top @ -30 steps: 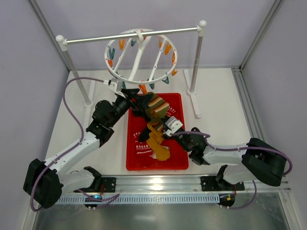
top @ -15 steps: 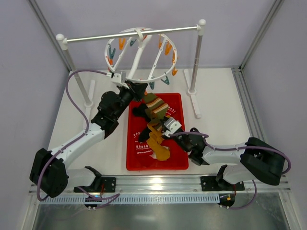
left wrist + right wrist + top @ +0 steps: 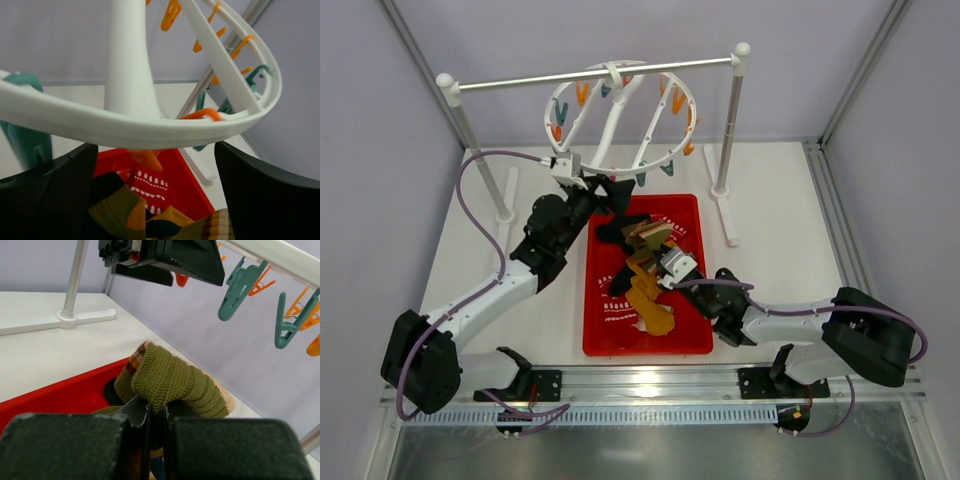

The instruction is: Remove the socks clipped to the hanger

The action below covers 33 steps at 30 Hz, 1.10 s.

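Note:
The white ring hanger [image 3: 616, 112] hangs from the bar, with orange and teal clips round its rim. My left gripper [image 3: 608, 188] is open at the ring's lower rim. In the left wrist view the rim [image 3: 150, 127] and an orange clip [image 3: 147, 157] lie between its wide jaws [image 3: 155, 147]. I see no sock in a clip. My right gripper [image 3: 665, 258] is shut on the olive striped sock [image 3: 647, 232], seen close in the right wrist view [image 3: 170, 377]. A mustard sock [image 3: 648, 300] and a black sock [image 3: 610, 232] lie in the tray.
The red tray [image 3: 692, 300] lies under the hanger and also holds a red sock with white pattern [image 3: 613, 312]. The silver bar [image 3: 520, 78] stands on two white-capped posts with flat feet [image 3: 725, 215] either side of the tray.
My left gripper stayed near the hanger's lower rim, and the ring swung right. The striped sock sank lower over the tray. The right arm barely moved.

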Available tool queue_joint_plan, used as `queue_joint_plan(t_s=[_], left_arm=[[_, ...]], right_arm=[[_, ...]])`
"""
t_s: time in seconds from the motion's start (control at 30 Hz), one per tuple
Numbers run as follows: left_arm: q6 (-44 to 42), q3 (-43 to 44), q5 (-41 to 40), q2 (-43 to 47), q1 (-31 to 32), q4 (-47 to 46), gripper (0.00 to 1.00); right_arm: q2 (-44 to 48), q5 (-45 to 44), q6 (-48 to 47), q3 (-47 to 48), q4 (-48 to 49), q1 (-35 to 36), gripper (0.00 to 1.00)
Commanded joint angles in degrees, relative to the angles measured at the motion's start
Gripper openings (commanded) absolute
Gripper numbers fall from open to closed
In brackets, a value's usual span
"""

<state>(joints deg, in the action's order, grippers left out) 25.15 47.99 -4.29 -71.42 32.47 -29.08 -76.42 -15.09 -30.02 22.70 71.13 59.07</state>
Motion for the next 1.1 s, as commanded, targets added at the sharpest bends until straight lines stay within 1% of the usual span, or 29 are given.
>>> queue_joint_plan(t_s=[0.0,0.13,0.27,0.3,0.33,0.37,0.4,0.47,0.6,0.63,0.7,0.77,0.8,0.9,0.97,1.07], left_arm=[[0.2,-2.1,-0.5,2.5,-0.2,-0.2,1.00],[-1.2,-3.6,-2.6,3.6,-0.2,2.8,1.00],[-2.6,-6.4,-6.7,7.3,-0.2,2.7,1.00],[-2.8,-7.0,-7.2,8.1,-0.2,2.6,0.99],[-3.0,-7.6,-7.8,9.1,-0.2,2.6,0.99],[-3.3,-8.0,-7.7,10.5,-0.2,2.7,1.00],[-3.4,-8.9,-7.7,11.3,-0.2,2.9,1.00],[-3.6,-9.7,-7.7,12.3,-0.2,3.2,1.00],[-3.8,-10.4,-7.6,13.6,-0.2,3.4,1.00],[-3.9,-10.2,-7.5,13.4,-0.2,3.5,0.99],[-4.0,-10.2,-7.3,13.3,-0.2,3.5,0.99],[-3.9,-10.0,-7.0,13.3,-0.2,3.5,1.00],[-3.8,-10.1,-7.0,13.4,-0.2,3.7,0.99],[-3.9,-10.4,-7.1,14.0,-0.2,3.9,1.00],[-3.9,-10.8,-7.2,14.7,-0.2,3.7,1.00],[-3.8,-11.2,-7.5,15.5,-0.2,3.7,0.99]], right_arm=[[3.3,-1.6,-2.3,-0.5,22.6,0.5,0.04],[9.0,-2.1,-2.8,-2.2,20.8,0.6,0.04],[16.6,-1.3,-1.6,-3.2,13.5,0.8,0.04],[20.1,-2.0,-1.4,-2.7,8.5,0.8,0.04],[21.3,-2.7,-0.7,-1.9,4.9,0.8,0.04],[22.8,-3.9,0.0,-0.6,-5.1,0.7,0.04],[24.0,-7.0,0.8,3.5,-11.0,0.7,0.05],[23.4,-10.3,3.6,6.3,-19.2,0.7,0.05],[18.3,-18.3,4.9,7.4,-19.6,0.6,0.05],[15.9,-20.8,4.9,7.7,-19.6,0.2,0.05],[13.7,-22.5,6.1,8.7,-20.3,-0.5,0.05],[11.7,-22.3,8.5,9.4,-23.1,-2.9,0.05],[11.2,-21.5,11.7,9.6,-24.2,-4.0,0.05],[9.5,-17.1,17.0,9.5,-26.7,-8.5,0.05],[8.1,-15.0,18.2,9.6,-27.8,-11.0,0.05],[5.9,-12.4,19.9,10.9,-29.5,-12.8,0.05]])
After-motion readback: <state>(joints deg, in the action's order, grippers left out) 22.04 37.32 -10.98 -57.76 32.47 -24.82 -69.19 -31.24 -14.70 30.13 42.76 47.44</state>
